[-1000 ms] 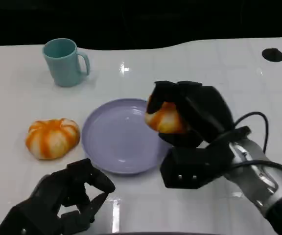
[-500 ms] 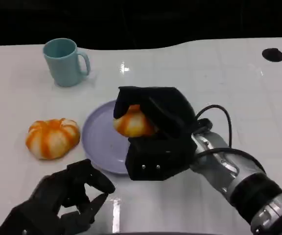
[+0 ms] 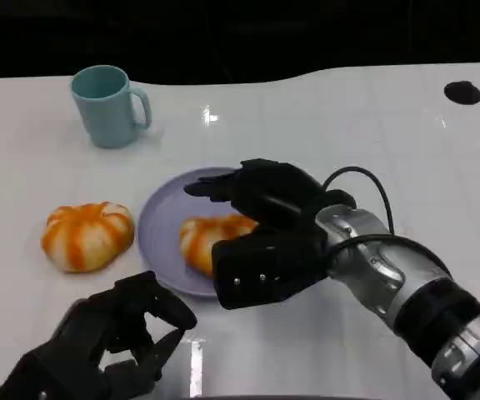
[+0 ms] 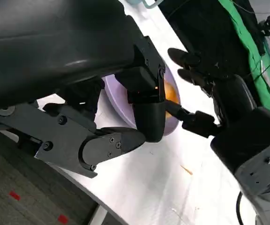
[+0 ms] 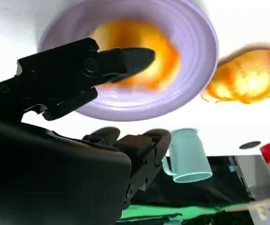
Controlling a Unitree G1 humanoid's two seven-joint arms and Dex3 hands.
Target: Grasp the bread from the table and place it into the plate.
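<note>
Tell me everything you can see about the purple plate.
The plate is round, shallow and pale lavender, with a smooth glossy look like plastic or glazed ceramic. It sits flat on the white table, between a second orange bun and the right hand. One orange-and-white bread lies in it. The right hand's fingers spread above it, covering its near right part.

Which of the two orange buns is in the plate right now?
The bun under the right hand, lying in the purple plate. The other bun sits on the bare table beside the plate, on the robot's left.
</note>
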